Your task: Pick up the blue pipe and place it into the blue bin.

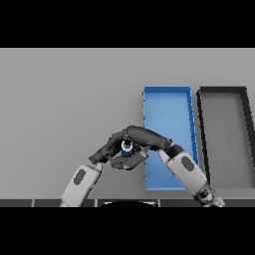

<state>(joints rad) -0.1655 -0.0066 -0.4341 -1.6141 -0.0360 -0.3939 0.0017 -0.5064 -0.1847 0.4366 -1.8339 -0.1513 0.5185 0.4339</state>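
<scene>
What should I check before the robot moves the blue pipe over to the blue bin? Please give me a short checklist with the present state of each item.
1. Right robot hand curled round the blue pipe: ok, fingers wrap over it.
2. Firmness of the grasp: cannot tell, most of the pipe is hidden.
3. Pipe lifted off the table: cannot tell from this view.
4. Blue bin free to receive: ok, nothing lies in the part that shows.
5. Pipe position: not ok yet, it is left of the bin, not over it.
6. Left robot hand out of the way: not ok, it sits close against the right one.
</scene>
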